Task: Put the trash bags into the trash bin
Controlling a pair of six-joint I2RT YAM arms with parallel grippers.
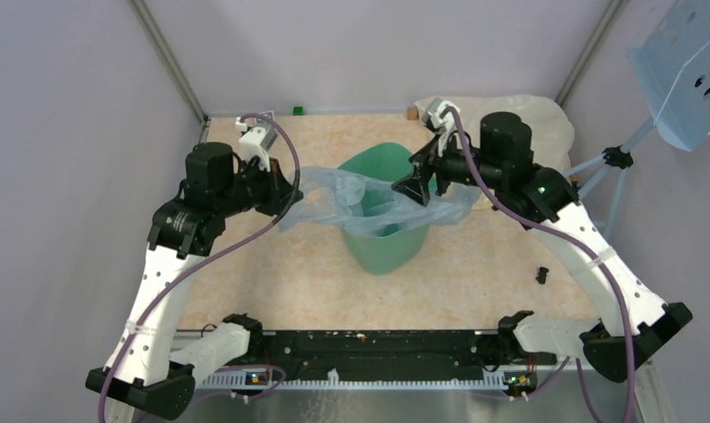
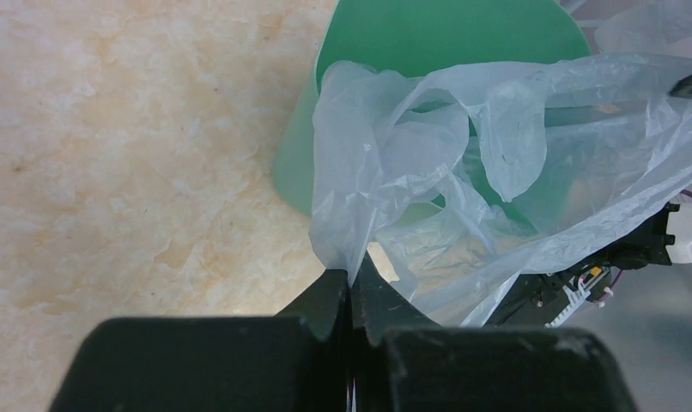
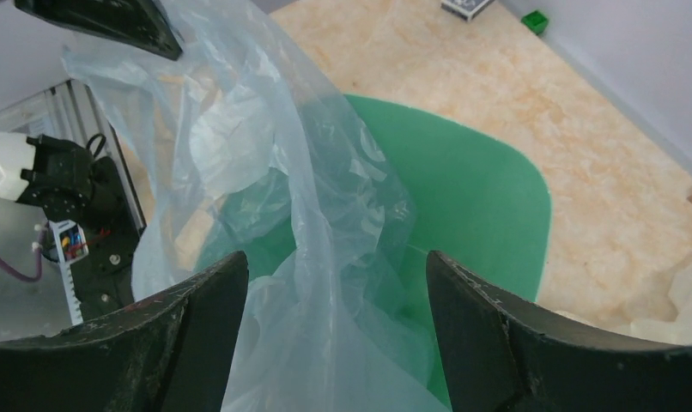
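The mint-green trash bin (image 1: 382,251) stands upright mid-table. The pale blue trash bag (image 1: 334,189) is stretched over its rim, sagging partly into the opening. My left gripper (image 1: 290,189) is left of the bin and shut on the bag's left edge; in the left wrist view the gripper (image 2: 351,279) pinches the bag (image 2: 497,154) beside the bin (image 2: 428,34). My right gripper (image 1: 419,187) hovers over the bin's right rim. In the right wrist view it (image 3: 336,275) is wide open, with the bag (image 3: 265,172) lying loose between its fingers above the bin (image 3: 471,197).
A cream-yellow plastic bag (image 1: 545,119) lies at the back right corner behind the right arm. A small green cube (image 1: 296,110) sits at the back wall. A small black object (image 1: 543,275) lies on the table at the right. A blue perforated panel (image 1: 686,70) stands inside the enclosure.
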